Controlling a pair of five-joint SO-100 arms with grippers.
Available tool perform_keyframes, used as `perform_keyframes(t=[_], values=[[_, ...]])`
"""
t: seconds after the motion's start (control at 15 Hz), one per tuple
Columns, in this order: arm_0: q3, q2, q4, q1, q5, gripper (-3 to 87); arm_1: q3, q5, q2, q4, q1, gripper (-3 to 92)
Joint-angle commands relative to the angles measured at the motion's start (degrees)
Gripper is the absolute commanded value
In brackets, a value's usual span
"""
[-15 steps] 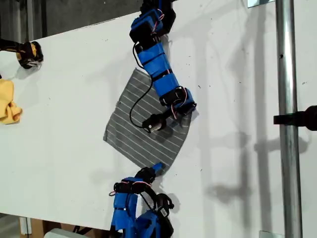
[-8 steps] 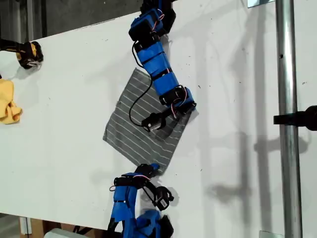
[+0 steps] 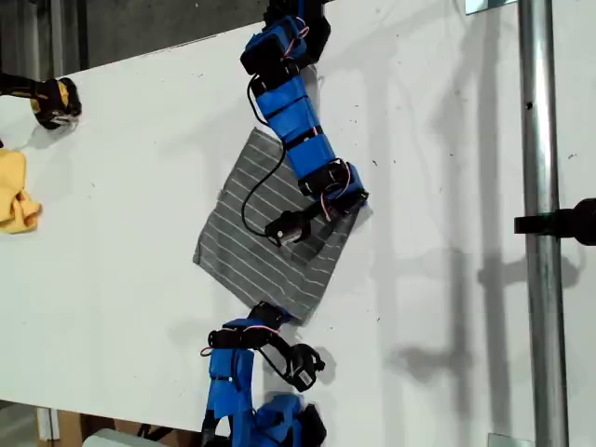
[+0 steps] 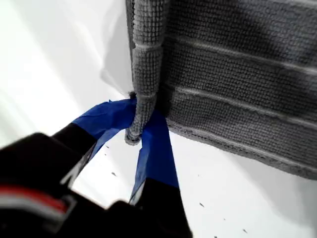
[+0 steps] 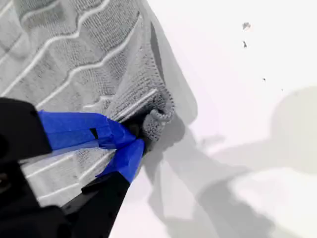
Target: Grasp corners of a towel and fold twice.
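Two claws: what does each have hold of?

– My first claw (image 4: 141,131) is closed, its blue-taped tips pinching one corner (image 4: 132,138) of the grey square towel with thin white stripes (image 3: 265,223); a ridge of cloth stands up from the pinch. My second claw (image 5: 136,136) is clamped too, on another corner (image 5: 158,116), bunched between its tips.

– Where does the towel lie?

– Mostly flat on the white desk (image 3: 121,186), mid-scene in the exterior view, turned like a diamond. One blue arm (image 3: 293,112) reaches over it from the far side to its right corner, another blue arm (image 3: 233,382) meets its near corner. I cannot tell which arm is which.

– Anything else nearby?

– A small crumpled yellow cloth (image 3: 17,191) at the exterior view's left edge, well apart.
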Motion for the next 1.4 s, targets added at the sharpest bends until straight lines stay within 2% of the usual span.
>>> perform_keyframes(t=[0.0,0.2,0.53,0.73,0.87,1.0,1.33], values=[[-3.0,5.4,1.2,1.6,-0.9,-1.4,-0.1,-0.4,6.1,-0.6,-0.2,-0.2],[-1.6,9.7,2.6,2.4,-1.8,-1.5,0.3,-0.1,6.1,-1.0,-0.7,-0.2],[-1.6,15.3,8.8,1.7,-2.9,-0.3,0.4,0.0,6.0,-1.2,-1.0,-0.2],[-5.4,17.0,14.9,1.4,-2.9,25.4,0.5,0.1,5.9,-1.7,-1.1,-0.2],[-6.9,16.0,17.1,2.0,-1.4,32.2,0.5,0.0,5.9,-1.8,-1.1,-0.2],[-3.2,14.1,15.5,2.5,-1.5,36.3,0.5,0.0,6.1,-1.8,-1.1,-0.2],[7.0,7.6,6.3,1.1,-3.5,35.0,0.5,0.0,6.2,-1.7,-1.1,-0.2]])
